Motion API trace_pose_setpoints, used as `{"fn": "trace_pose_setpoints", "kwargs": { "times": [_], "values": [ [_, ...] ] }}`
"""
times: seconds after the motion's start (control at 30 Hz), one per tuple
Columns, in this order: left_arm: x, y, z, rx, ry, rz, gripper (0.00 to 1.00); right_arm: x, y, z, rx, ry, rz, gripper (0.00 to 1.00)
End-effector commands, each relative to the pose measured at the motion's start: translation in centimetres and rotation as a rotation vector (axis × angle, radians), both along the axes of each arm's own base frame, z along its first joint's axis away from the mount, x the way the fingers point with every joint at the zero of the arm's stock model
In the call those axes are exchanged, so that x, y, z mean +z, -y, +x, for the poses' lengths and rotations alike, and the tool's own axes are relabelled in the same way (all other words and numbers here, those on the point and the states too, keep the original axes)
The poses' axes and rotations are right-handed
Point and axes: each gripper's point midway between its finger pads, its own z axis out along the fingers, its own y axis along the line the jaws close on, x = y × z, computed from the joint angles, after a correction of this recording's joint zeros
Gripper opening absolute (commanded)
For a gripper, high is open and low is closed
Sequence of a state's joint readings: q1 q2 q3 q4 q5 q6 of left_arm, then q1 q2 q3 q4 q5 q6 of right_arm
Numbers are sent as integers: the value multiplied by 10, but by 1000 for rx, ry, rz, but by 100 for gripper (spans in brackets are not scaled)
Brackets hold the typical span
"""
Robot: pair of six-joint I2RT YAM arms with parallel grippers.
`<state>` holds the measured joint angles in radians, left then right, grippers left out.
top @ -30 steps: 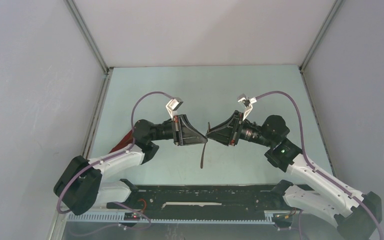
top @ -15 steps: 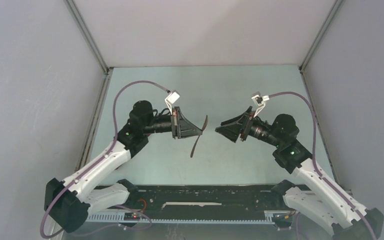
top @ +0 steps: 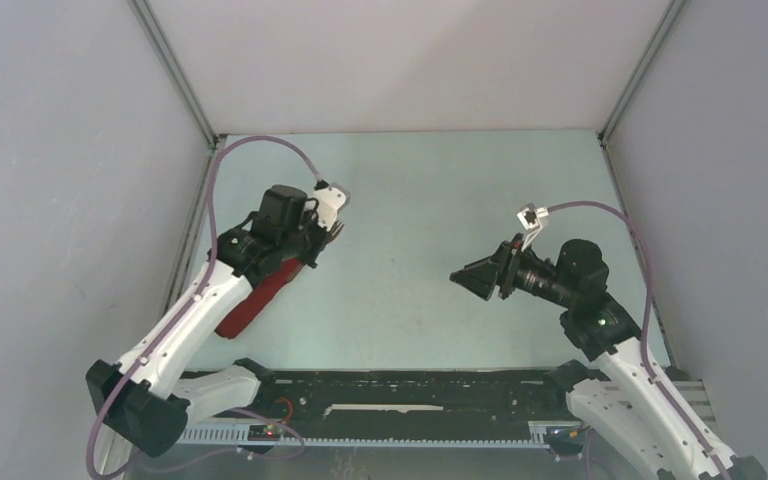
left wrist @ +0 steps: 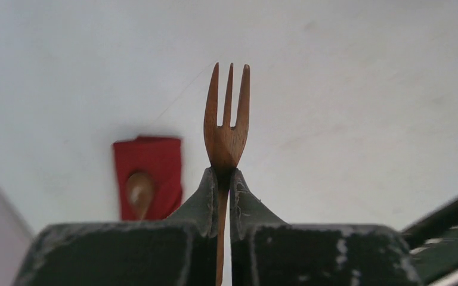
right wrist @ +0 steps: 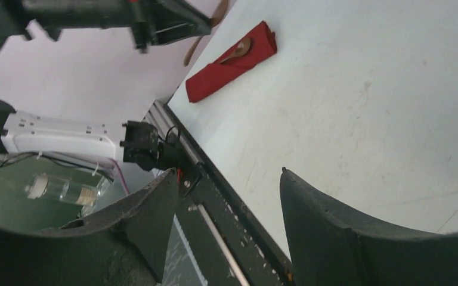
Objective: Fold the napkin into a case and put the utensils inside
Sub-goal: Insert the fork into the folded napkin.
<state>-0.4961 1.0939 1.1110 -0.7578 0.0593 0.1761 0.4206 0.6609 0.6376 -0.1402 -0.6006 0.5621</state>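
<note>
White table (top: 410,200) below: left pincer (left wrist: 225,174) pinches the fork (left wrist: 228,119), ready for the case (left wrist: 155,161) ahead; right pincer (right wrist: 229,174) hangs open.

- The tabletop (top: 420,190) is bare across its middle and far half, leaving wide room between the two arms.
- The case (top: 245,312) lies slanted near the left edge, with the spoon (left wrist: 138,189) showing at its far end. The left arm (top: 200,310) hangs over it and blocks part of it from above.
- The left gripper (top: 330,233), jaws closed on the fork (left wrist: 226,128), sits near the case's far end. The tines jut ahead of the jaws.
- The right gripper (top: 465,277), jaws apart, hangs well apart from the case, with open tabletop between them.
- Walls (top: 80,200) close off the left, back and right, and a rail (top: 410,385) bounds the near edge.
</note>
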Motion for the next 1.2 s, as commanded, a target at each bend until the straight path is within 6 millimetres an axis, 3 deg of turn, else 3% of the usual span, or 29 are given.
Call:
{"fn": "trace_pose_setpoints", "kwargs": {
  "times": [0.0, 0.13, 0.23, 0.37, 0.53, 0.7, 0.87, 1.17],
  "values": [
    [-44, -59, 30, 24, 68, 346, 0, -5, 5, -23, 28, 26, -24, 71],
    [-78, -76, 40, -3, 20, 397, 0, -9, 5, -34, 55, 13, -13, 71],
    [-93, -81, 52, 12, 35, 379, 0, -14, 2, -40, 73, 42, -46, 71],
    [-110, -81, 68, 40, 22, 302, 0, -17, -3, -49, 115, 57, -64, 72],
    [-125, -69, 73, 21, 3, 211, 0, -24, -3, -51, 119, 42, -88, 71],
    [-145, -76, 72, 29, -54, 144, 0, -22, -5, -52, 131, 40, -78, 71],
    [-148, -85, 71, 45, -49, 128, 0, -21, -6, -51, 131, 35, -71, 71],
    [-141, -80, 84, 38, -24, 90, 0, -22, -9, -51, 139, 20, -60, 71]
  ]
}}
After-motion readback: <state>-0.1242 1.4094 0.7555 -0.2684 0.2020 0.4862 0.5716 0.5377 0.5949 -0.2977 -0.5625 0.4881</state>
